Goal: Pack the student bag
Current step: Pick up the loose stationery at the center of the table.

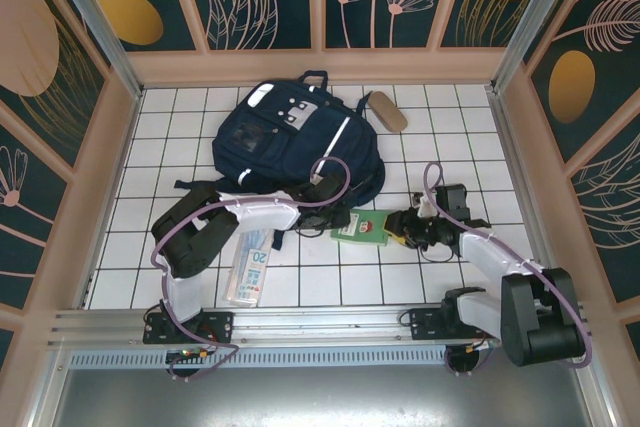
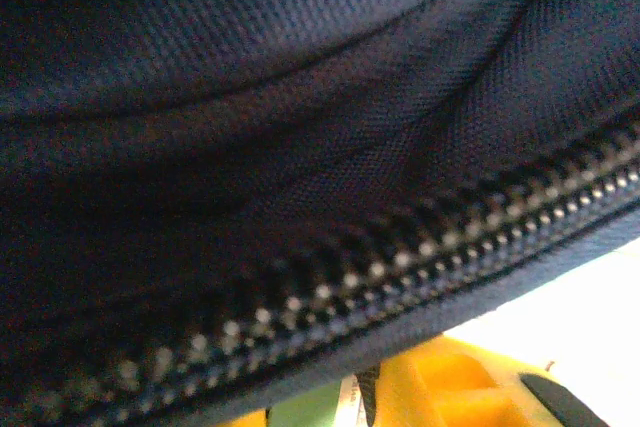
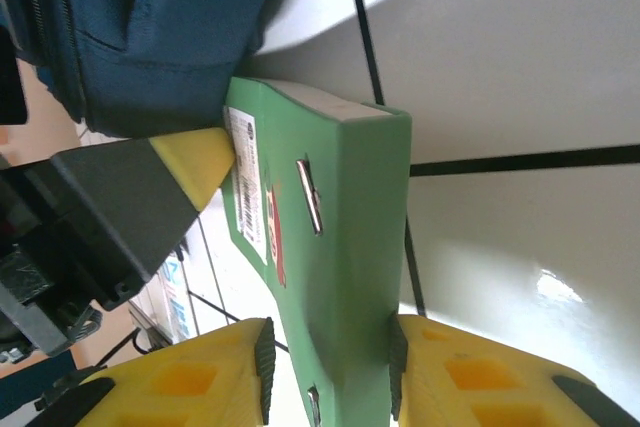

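The student bag (image 1: 290, 142), a large navy backpack with white patches, lies at the back middle of the tiled table. My left gripper (image 1: 328, 190) is at its near edge, part open at the zipper rim (image 2: 400, 257). Bag fabric hides the tips of its yellow fingers (image 2: 450, 392). My right gripper (image 3: 328, 357) is shut on a flat green box (image 3: 330, 207), which is just in front of the bag (image 3: 150, 37). From above, the green box (image 1: 362, 228) sits between the right gripper (image 1: 397, 228) and the bag's opening. The left gripper's finger (image 3: 190, 162) touches the green box beside the bag.
A clear packet marked 20 (image 1: 250, 265) lies at the near left, by the left arm. A tan case (image 1: 388, 111) rests at the back right of the bag. Patterned walls enclose the table on three sides.
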`<action>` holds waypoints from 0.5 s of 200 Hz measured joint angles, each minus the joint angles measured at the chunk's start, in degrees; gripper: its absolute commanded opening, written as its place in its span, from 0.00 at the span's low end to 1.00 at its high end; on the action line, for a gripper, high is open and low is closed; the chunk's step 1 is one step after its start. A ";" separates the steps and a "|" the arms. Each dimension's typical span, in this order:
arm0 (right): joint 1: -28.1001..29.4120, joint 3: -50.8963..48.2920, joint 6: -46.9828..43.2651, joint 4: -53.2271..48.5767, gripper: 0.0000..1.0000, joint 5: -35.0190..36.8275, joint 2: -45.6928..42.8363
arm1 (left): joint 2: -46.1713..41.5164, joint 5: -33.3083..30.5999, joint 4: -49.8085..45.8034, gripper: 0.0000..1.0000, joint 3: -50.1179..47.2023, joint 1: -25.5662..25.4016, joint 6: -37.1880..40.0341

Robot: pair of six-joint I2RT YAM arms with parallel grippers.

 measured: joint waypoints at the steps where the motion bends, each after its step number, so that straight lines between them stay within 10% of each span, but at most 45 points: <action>1: 0.00 0.00 0.02 0.07 0.40 0.00 0.00 | 0.00 0.00 0.00 0.29 -0.02 0.00 0.00; 100: 0.63 -0.90 4.76 9.33 0.46 2.62 -7.39 | -0.11 0.46 1.84 0.29 -0.48 0.07 -0.59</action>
